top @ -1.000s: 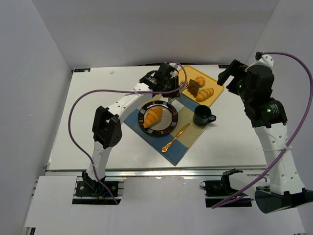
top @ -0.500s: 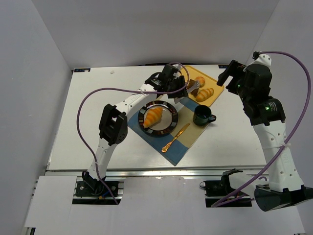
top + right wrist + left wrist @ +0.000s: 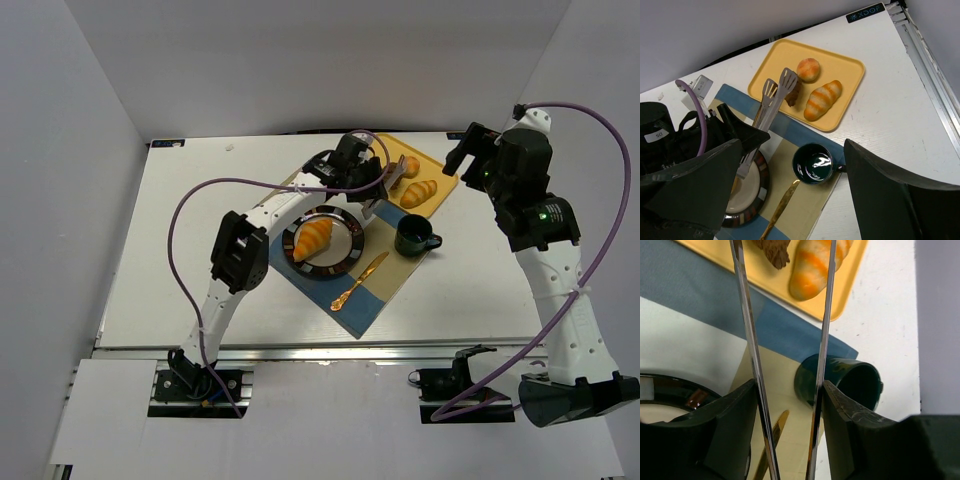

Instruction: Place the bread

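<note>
Left gripper (image 3: 352, 166), clamped on tongs (image 3: 771, 105), poises them over the tray (image 3: 840, 65), whose striped roll (image 3: 822, 100) looks light and soft, best pinched gently mid-loaf; right gripper (image 3: 464, 152) gapes empty.

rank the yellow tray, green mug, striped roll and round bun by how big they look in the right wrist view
1. yellow tray
2. green mug
3. striped roll, about as long as the mug is wide, but narrower
4. round bun
</note>
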